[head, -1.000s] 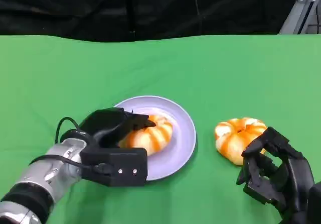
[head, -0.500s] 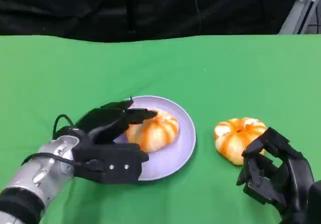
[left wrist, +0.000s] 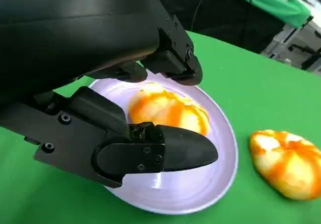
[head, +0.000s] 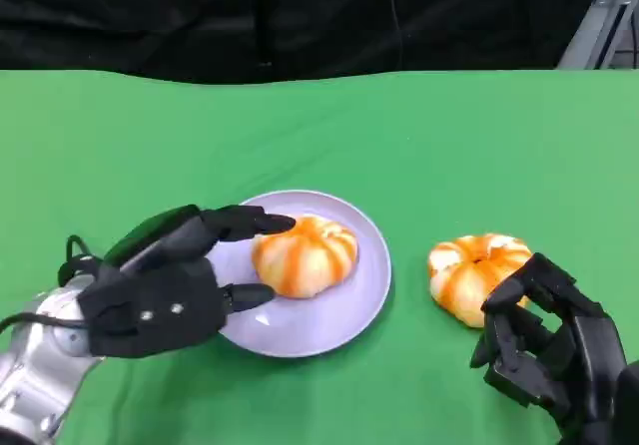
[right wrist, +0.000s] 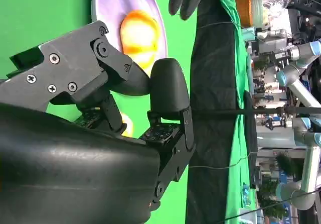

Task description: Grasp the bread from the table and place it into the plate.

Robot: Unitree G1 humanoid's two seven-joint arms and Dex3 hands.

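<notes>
An orange-and-white striped bread (head: 305, 255) (left wrist: 168, 111) lies on the pale lilac plate (head: 364, 300) (left wrist: 200, 196). My left hand (head: 165, 290) (left wrist: 100, 73) is just left of it with its fingers spread to either side of the bread, holding nothing. A second striped bread (head: 474, 270) (left wrist: 286, 161) lies on the green cloth to the right of the plate. My right hand (head: 549, 350) (right wrist: 100, 108) sits just in front of that bread, its fingers bent but apart, with nothing in them. The right wrist view also catches the plate (right wrist: 113, 3) with its bread (right wrist: 138, 35).
Green cloth (head: 419, 136) covers the table, with bare cloth behind the plate and at the far left. A black curtain (head: 300, 16) hangs behind the far edge. A grey metal frame (head: 599, 26) stands at the back right.
My left hand has let go of the bread, opened its fingers and drawn back to the left. The bread stays on the plate. The right hand has not moved.
</notes>
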